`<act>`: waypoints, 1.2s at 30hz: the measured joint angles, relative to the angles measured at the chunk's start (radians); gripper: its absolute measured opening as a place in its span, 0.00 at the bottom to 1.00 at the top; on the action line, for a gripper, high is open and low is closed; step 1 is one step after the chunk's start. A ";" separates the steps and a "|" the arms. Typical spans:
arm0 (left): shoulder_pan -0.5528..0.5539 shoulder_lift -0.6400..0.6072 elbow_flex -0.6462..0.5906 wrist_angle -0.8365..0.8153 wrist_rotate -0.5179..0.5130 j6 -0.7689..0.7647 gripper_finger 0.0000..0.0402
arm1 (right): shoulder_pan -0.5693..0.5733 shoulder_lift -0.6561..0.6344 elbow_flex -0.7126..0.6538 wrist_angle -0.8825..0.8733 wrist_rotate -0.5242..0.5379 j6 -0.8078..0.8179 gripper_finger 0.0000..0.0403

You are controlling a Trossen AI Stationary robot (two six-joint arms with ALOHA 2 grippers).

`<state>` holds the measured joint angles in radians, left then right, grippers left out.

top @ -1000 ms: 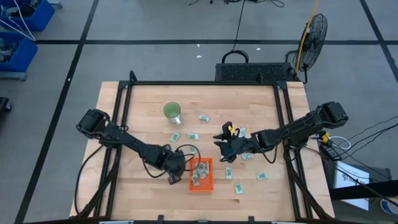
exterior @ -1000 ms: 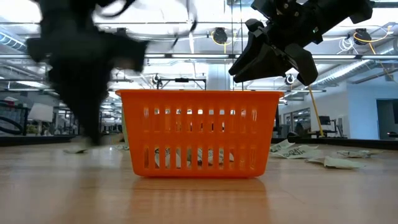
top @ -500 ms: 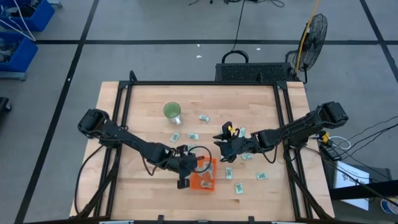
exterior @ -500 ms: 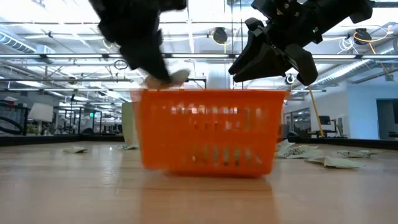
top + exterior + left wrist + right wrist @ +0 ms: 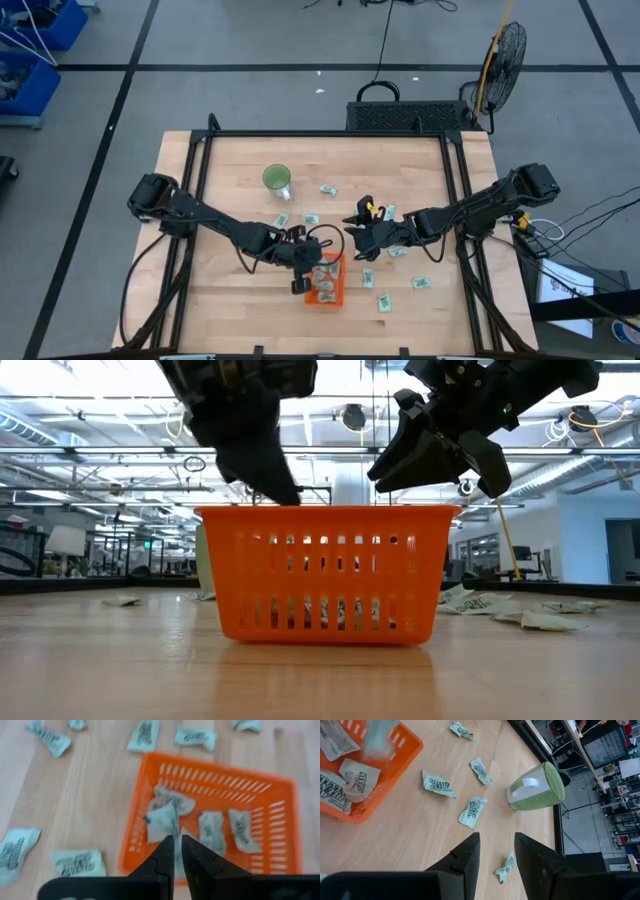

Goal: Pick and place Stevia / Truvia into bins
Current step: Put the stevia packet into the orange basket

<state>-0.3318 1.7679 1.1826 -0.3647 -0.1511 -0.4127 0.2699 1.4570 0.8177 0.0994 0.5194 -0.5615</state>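
The orange bin (image 5: 335, 297) stands near the table's front middle with several Stevia sachets (image 5: 212, 825) lying in it. My left gripper (image 5: 177, 842) hovers over the bin's left part (image 5: 285, 495), fingers pointing steeply down and a narrow gap open between them. One sachet (image 5: 161, 822) shows just past its fingertips, over the bin's inside; it is a pale blur (image 5: 380, 735) in the right wrist view. My right gripper (image 5: 496, 852) hangs open and empty above the table, right of the bin (image 5: 357, 228). Loose sachets (image 5: 383, 303) lie flat on the wood around the bin.
A green cup (image 5: 276, 179) stands toward the table's far left. More sachets (image 5: 438, 784) lie scattered between cup and bin and to the bin's right (image 5: 545, 620). Black frame rails (image 5: 325, 134) run along the table's far, left and right sides.
My left gripper has gone up and toward the table's right, from beside the bin's left wall to above the bin, turning as it went. Half a second ago a sachet showed at its fingertips; now it has left them. The bin was jolted and shifted a little.
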 joint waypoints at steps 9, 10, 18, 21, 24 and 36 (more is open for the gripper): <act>0.000 -0.003 -0.002 -0.002 -0.005 0.031 0.20 | 0.000 0.000 0.000 0.000 0.000 0.000 0.28; 0.000 -0.009 -0.002 -0.008 -0.004 0.039 0.20 | 0.000 0.000 0.000 0.000 0.000 0.000 0.28; 0.001 -0.049 -0.001 -0.309 -0.009 -0.060 0.19 | 0.000 0.000 0.000 -0.006 0.000 0.000 0.28; 0.002 -0.050 -0.001 -0.483 -0.007 -0.185 0.20 | 0.000 0.000 0.000 -0.007 0.000 0.000 0.28; 0.002 -0.049 -0.001 -0.632 -0.021 -0.301 0.20 | 0.000 0.000 0.000 -0.007 0.000 0.000 0.28; 0.023 -0.046 -0.105 -0.671 -0.035 -0.330 0.30 | 0.000 0.000 0.000 -0.006 -0.084 0.001 0.28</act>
<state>-0.3085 1.7222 1.0772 -1.0355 -0.1860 -0.7423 0.2695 1.4567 0.8177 0.0929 0.4353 -0.5607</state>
